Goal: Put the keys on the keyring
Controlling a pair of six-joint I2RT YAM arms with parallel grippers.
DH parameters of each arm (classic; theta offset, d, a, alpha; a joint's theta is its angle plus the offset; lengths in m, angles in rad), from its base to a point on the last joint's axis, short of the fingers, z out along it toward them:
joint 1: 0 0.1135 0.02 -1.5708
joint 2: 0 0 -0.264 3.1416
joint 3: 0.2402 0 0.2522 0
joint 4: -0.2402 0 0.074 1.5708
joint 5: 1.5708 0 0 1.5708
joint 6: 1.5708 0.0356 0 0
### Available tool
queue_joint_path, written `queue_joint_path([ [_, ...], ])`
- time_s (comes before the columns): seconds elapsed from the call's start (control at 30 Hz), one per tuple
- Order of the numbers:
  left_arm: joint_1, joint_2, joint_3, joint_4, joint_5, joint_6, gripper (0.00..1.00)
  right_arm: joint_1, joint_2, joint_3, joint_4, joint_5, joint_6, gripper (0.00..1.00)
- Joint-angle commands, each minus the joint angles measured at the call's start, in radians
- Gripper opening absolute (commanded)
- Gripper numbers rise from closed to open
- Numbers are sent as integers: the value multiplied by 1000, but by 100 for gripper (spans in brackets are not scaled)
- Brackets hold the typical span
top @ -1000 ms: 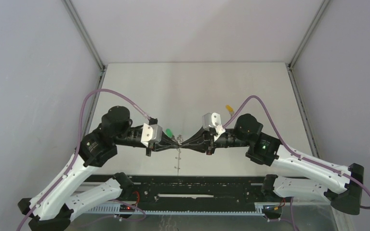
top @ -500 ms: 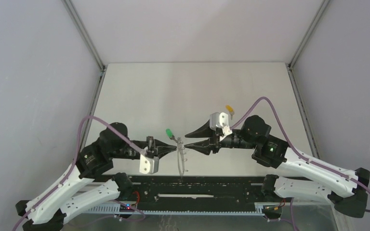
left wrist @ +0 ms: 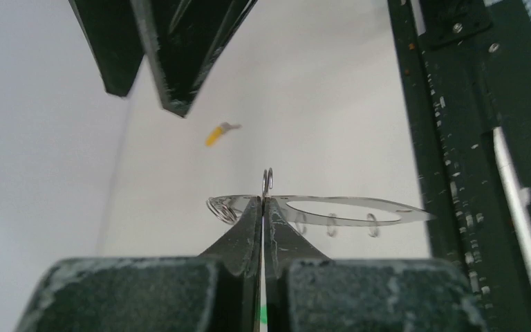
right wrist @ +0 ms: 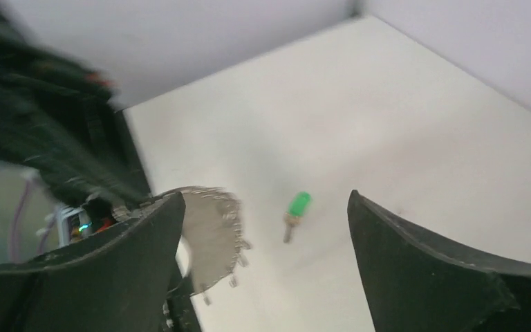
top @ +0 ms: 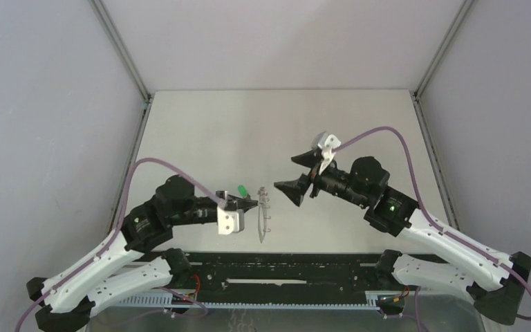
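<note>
Pinching the keyring (left wrist: 346, 209) by a small loop on its rim with the left claw (left wrist: 263, 205). Closed right down on the wire. Seemingly holding the ring up off the counter (top: 249, 124), edge-on to the top camera.

Gaping wide at the right claw (top: 296, 174), nothing between the fingers. Hovering just right of the keyring, pointed toward it, not touching.

Green key (right wrist: 296, 207): loose and flat on the counter, just left of the keyring's far end, close by the left claw. Not threaded on anything.

Yellow-orange key (left wrist: 218, 133): also loose on the counter, well apart from the keyring, beyond it to the far right. Not made out in the top view.

Step, as a judgement: ring gripped and presented, no key on it yet, free claw between grabs.

Next move: take the right claw down onto one key, probably the yellow-orange one. Pinch it by the plastic head, then carry it to a rim loop. Needs fine alignment with the thin wire loop. Can't tell at this size where the key's hole sits.
</note>
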Motion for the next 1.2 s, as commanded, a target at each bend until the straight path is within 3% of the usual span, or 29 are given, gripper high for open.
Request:
queue_joint_path([
  [0.0, 41, 64, 75, 76, -45, -362, 0, -148, 47, -3, -92, 198, 242, 100],
  [0.13, 167, 110, 79, 120, 84, -573, 0, -317, 124, -16, -140, 250, 422, 100],
  [0.33, 215, 143, 73, 96, 129, -578, 0, -471, 265, -21, -139, 352, 466, 99],
  [0.37, 217, 144, 70, 95, 123, -578, 0, -499, 294, -21, -138, 346, 476, 95],
  [0.43, 226, 153, 73, 82, 122, -589, 0, -554, 356, -19, -135, 335, 520, 77],
  [0.47, 237, 160, 79, 74, 122, -597, 0, -587, 387, -18, -131, 322, 562, 61],
  [0.5, 247, 170, 86, 65, 130, -604, 0, -617, 419, -16, -126, 298, 607, 62],
  [0.53, 263, 180, 93, 55, 140, -611, 0, -640, 451, -15, -111, 262, 640, 92],
  [0.57, 279, 191, 99, 46, 149, -614, 0, -650, 478, -15, -91, 242, 644, 99],
  [0.67, 332, 214, 113, 19, 170, -614, 0, -603, 546, 25, -106, 367, 594, 100],
  [0.83, 374, 229, 137, -17, 177, -571, 0, -524, 631, 197, -309, 582, 576, 100],
  [1.0, 417, 275, 172, -61, 187, -562, 0, -596, 627, 199, -259, 356, 579, 100],
  [1.1, 436, 300, 194, -83, 160, -564, 0, -575, 701, 258, -340, 443, 598, 100],
  [1.17, 440, 307, 212, -125, 144, -531, 0, -552, 782, 343, -443, 518, 635, 88],
])
